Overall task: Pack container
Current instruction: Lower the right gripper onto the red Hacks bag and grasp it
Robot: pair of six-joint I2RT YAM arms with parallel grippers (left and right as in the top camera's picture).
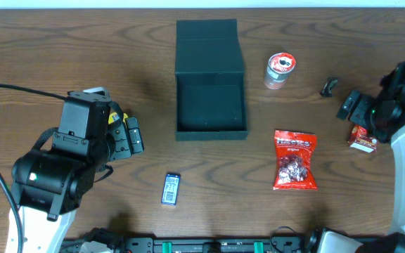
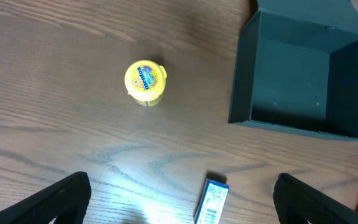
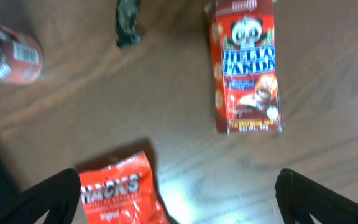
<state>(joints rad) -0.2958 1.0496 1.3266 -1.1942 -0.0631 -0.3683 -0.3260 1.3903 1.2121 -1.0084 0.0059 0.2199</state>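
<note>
The container (image 1: 211,133) is a dark square box standing open at the table's middle back, its lid folded away behind it and its inside bare. It also shows in the left wrist view, container (image 2: 241,81) at upper right. My left gripper (image 1: 133,135) is open at the left, clear of the box, with nothing between its fingers. Under it, left gripper (image 2: 182,200) hovers close over a yellow round tub, with a small blue box (image 2: 211,202) further off. My right gripper (image 1: 349,105) is open at the far right, over the snacks, right gripper (image 3: 179,199) holding nothing.
A yellow round tub (image 2: 145,81) lies left of the container. The blue box (image 1: 171,188) lies near the front edge. A red Hacks bag (image 1: 294,159), a Hello Panda box (image 3: 247,65), a red-and-white can (image 1: 280,70) and a small dark wrapper (image 1: 329,86) lie to the right.
</note>
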